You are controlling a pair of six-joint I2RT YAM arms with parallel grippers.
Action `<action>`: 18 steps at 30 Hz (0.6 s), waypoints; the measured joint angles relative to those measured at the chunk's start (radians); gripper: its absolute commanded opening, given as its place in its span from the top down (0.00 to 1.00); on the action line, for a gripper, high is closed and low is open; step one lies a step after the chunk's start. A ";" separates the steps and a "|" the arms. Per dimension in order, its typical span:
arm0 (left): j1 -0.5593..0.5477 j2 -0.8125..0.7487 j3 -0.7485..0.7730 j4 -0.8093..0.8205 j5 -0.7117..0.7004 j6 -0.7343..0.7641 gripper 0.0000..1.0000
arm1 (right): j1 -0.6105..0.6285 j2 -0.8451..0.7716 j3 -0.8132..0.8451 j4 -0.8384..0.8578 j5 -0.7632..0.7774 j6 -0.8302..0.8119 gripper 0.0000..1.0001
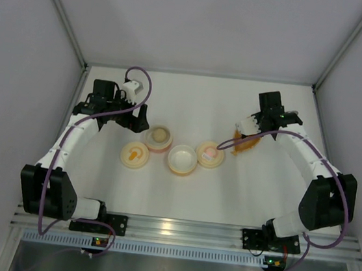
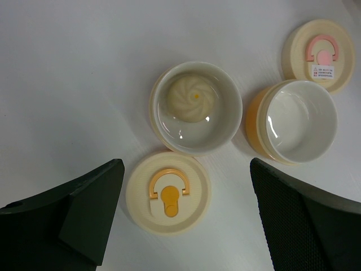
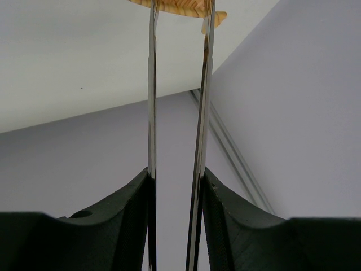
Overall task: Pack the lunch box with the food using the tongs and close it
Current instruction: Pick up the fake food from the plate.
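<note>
Right gripper (image 3: 176,186) clamping tongs (image 3: 152,113), aimed at dish (image 3: 169,4)

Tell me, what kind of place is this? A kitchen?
Probably a robot test booth, not a kitchen: plain grey walls, a white table, and a white-and-black left arm and right arm bolted to a silver metal rail.

Left arm (image 1: 69,137) extended forward, elbow bent, wrist angled down. Left gripper (image 2: 186,166) jaws wide apart, nothing between them. Right arm (image 1: 310,153) extended forward, wrist turned inward. Right gripper (image 3: 176,176) partly closed, fingers clamping the tongs (image 3: 151,113).
</note>
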 measured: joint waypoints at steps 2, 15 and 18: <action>0.000 0.000 0.000 0.000 0.000 0.000 0.02 | 0.000 0.000 0.000 0.002 0.000 0.000 0.62; 0.000 0.000 0.000 0.000 0.000 0.000 0.02 | 0.018 0.032 -0.003 0.005 0.012 -0.001 0.63; 0.000 0.000 0.000 0.000 0.000 0.000 0.02 | 0.019 0.042 -0.003 0.008 0.016 0.000 0.63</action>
